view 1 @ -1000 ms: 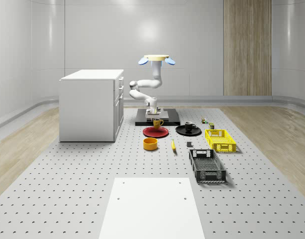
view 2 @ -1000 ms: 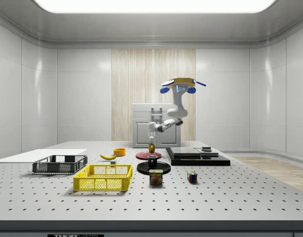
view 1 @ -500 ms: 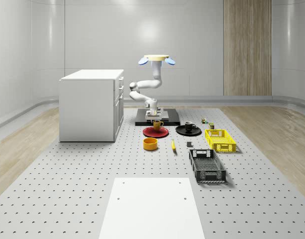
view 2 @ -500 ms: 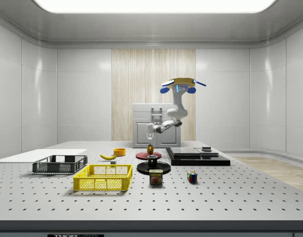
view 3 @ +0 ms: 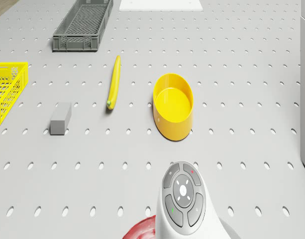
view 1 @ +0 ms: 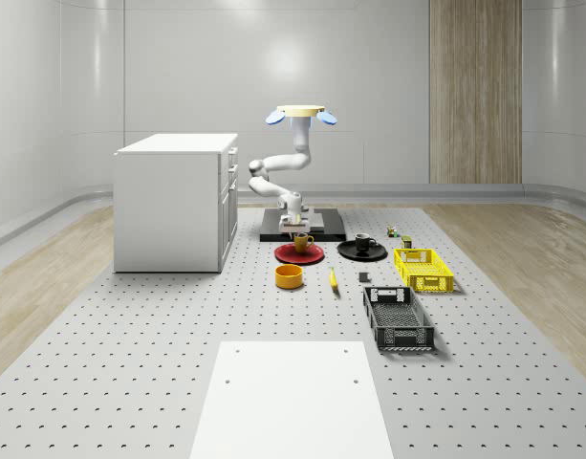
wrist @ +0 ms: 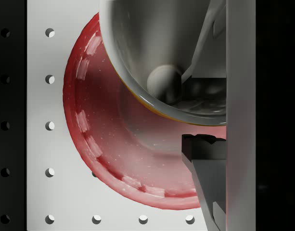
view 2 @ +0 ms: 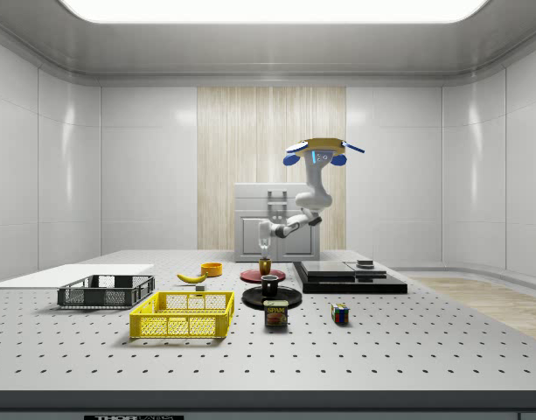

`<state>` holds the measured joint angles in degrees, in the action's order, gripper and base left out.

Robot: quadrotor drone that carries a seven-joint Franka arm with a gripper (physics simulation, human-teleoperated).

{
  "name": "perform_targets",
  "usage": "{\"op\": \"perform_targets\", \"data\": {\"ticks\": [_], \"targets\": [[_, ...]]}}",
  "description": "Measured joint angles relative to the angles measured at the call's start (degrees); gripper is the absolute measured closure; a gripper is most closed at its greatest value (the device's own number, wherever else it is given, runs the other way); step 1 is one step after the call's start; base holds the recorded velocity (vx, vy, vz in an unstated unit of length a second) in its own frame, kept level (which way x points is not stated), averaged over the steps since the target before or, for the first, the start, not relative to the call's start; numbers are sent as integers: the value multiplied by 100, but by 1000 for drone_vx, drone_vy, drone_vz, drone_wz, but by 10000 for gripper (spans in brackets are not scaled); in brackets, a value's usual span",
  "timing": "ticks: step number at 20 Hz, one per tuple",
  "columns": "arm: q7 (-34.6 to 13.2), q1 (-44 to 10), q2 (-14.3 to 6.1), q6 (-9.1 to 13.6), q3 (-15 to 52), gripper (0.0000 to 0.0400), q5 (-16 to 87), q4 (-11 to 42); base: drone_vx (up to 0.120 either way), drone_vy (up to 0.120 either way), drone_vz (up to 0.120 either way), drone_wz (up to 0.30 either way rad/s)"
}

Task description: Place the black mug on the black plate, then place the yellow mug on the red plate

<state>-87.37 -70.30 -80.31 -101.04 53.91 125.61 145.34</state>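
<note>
The yellow mug (view 1: 303, 243) stands upright on the red plate (view 1: 299, 254); in the side view the same mug (view 2: 265, 265) sits on its plate (view 2: 263, 276). My gripper (view 1: 294, 228) hangs right over it, open. In the wrist view my gripper (wrist: 205, 118) straddles the mug's rim (wrist: 137, 96), with a strip of red plate (wrist: 104, 144) showing between the rim and the outer finger (wrist: 205, 163). The black mug (view 1: 362, 241) rests on the black plate (view 1: 361, 251). The drone (view 1: 300, 115) hovers above the black platform (view 1: 316, 229) behind the plates.
A yellow bowl (view 3: 174, 104), a banana (view 3: 114, 82) and a grey block (view 3: 61, 118) lie in front of the red plate. A dark crate (view 1: 398, 318) and a yellow crate (view 1: 423, 269) stand at the whole-scene view's right. A white cabinet (view 1: 173, 201) stands at its left.
The yellow mug has come down with the gripper and now sits on the red plate. The arm's elbow has shifted slightly; the drone has stayed put.
</note>
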Motion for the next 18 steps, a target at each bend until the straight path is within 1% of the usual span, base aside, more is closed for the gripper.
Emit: {"op": "perform_targets", "data": {"ticks": [1,2,3,4,6,8,11,14,18], "targets": [[8,3,7,-1,-5,234,6,-9,0,0,0,0],[15,8,13,2,-5,182,9,-11,0,0,0,0],[20,18,13,15,8,142,-1,0,0,0,0,0],[23,31,9,35,32,111,-21,21,0,0,0,0],[28,64,-7,88,100,67,-79,83,0,0,0,0],[30,102,-29,154,190,41,-158,162,0,0,0,0],[29,163,-68,265,353,19,-304,296,0,0,0,0],[27,209,-98,354,492,9,-430,400,0,0,0,0],[23,239,-121,418,600,3,-528,474,0,0,0,0]]}}
